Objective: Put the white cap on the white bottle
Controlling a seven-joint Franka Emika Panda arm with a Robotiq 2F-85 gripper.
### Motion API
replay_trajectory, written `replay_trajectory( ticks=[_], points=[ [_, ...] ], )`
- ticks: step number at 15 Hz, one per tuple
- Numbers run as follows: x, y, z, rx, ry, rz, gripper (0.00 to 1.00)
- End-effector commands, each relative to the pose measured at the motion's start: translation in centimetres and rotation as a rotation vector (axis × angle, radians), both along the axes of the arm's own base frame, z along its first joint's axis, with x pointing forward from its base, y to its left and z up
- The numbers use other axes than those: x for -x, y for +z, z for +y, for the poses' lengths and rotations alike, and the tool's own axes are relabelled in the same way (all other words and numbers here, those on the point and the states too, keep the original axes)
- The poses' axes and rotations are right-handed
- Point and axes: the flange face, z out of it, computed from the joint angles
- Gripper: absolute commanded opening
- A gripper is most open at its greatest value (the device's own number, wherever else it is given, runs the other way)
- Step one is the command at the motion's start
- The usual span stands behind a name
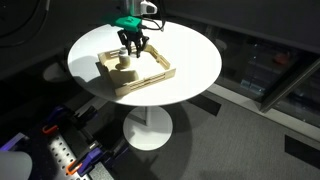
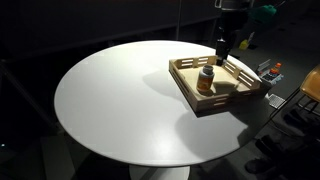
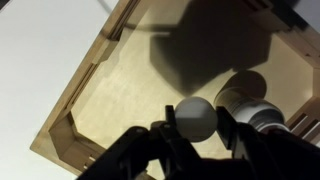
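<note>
In the wrist view my gripper [image 3: 197,118] is shut on the white cap [image 3: 196,117], a small round whitish disc held between the two black fingers above the wooden tray floor. The white bottle [image 3: 248,103] stands just to the right of the cap in that view, close beside the right finger. In both exterior views the gripper [image 1: 132,44] [image 2: 222,46] hangs over the light wooden tray [image 1: 152,80] [image 2: 200,101]. The bottle shows inside the tray [image 1: 124,70] [image 2: 206,78], below and beside the gripper. The cap is too small to make out in the exterior views.
The tray lies on a round white table [image 1: 195,55] [image 2: 110,100] on a pedestal. The tray's raised wooden walls [image 3: 85,85] surround the bottle. Dark floor, cables and boxes lie around the table [image 1: 60,150].
</note>
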Motion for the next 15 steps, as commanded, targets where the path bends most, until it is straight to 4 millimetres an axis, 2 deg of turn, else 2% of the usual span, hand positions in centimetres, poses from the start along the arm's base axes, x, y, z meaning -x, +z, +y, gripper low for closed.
replay_trajectory(
  ticks=[1, 5, 6, 15],
  points=[
    [0.0, 0.4, 0.1, 0.000, 0.001, 0.000, 0.44],
    [0.1, 0.4, 0.0, 0.000, 0.000, 0.001, 0.44],
    [0.0, 0.5, 0.2, -0.003, 0.004, -0.001, 0.19],
    [-0.2, 1.5, 2.6, -0.016, 0.050, -0.049, 0.19]
  ],
)
